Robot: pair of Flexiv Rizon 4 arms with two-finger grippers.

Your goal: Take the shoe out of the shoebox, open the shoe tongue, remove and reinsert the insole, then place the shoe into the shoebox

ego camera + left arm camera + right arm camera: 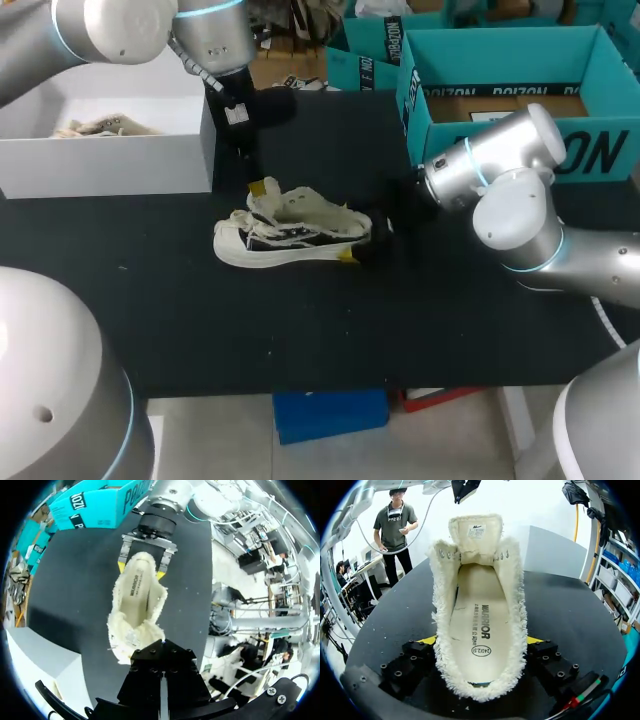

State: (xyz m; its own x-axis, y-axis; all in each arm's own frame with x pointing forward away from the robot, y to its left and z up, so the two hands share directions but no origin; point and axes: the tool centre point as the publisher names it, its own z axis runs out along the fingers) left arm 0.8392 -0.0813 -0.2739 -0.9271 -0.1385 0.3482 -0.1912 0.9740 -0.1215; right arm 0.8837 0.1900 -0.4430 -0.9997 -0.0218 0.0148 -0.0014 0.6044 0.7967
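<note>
A cream low-top shoe with frayed, fluffy edging (290,238) lies on its sole in the middle of the head view, on the black table (300,340) and outside any box. The right gripper (141,569), whose arm comes in from the frame's right, is clamped on the heel with one yellow tip pressed to each side. The left gripper (258,188) hangs just above the toe end, down from the upper left; it is closed, and from the right wrist it looks clear of the shoe. The padded cream tongue (475,532) stands lifted back, and the flat cream insole (480,625) lies seated inside, so the tongue step looks done. Whether the insole is still to be pulled or is already back in cannot be judged from here. If still to be pulled, the left arm must reach in and pinch its edge while the right steadies the heel. Otherwise the shoe goes into the open white cardboard box at upper left.
</note>
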